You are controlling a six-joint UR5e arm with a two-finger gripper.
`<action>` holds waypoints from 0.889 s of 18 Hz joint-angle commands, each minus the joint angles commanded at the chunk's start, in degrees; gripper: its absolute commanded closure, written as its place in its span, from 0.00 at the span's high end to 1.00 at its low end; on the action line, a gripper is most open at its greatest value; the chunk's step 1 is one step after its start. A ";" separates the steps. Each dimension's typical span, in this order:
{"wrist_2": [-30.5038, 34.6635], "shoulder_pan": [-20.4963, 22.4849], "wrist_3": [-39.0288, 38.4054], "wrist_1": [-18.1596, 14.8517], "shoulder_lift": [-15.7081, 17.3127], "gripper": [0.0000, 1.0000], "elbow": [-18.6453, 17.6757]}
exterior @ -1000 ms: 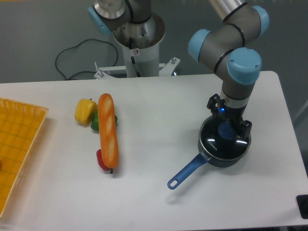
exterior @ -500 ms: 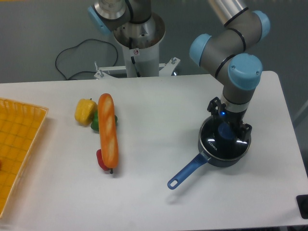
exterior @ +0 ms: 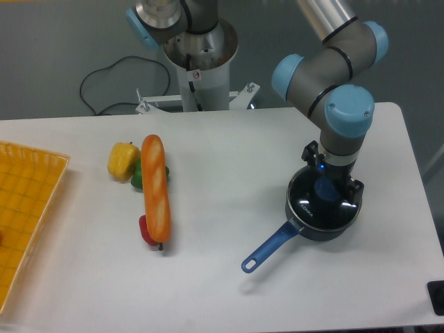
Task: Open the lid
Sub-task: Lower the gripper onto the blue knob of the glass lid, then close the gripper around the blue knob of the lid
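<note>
The lid (exterior: 320, 202) sat on the saucepan (exterior: 316, 220), right side of the counter (exterior: 229, 243). Gripper (exterior: 327, 189) hung directly over the blue knob (exterior: 324, 189); jaws spread either side, contact unclear. Glass disc: rigid, slick, breakable, probably moderately heavy. Best hold looked to be the knob, lifted straight up.

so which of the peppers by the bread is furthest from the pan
The yellow pepper, the leftmost one, beside the upper part of the bread. The green pepper and red pepper both sit closer to the saucepan.
</note>
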 joint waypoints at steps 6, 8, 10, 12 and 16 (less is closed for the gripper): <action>-0.35 0.00 -0.26 -0.09 0.00 1.00 -0.09; -1.58 0.09 -0.53 -0.09 -0.09 1.00 -0.09; -1.67 0.09 -0.53 -0.09 -0.18 1.00 -0.17; -1.67 0.09 -0.53 -0.09 -0.18 1.00 -0.35; -1.14 0.26 -0.27 -0.09 0.00 0.99 -0.44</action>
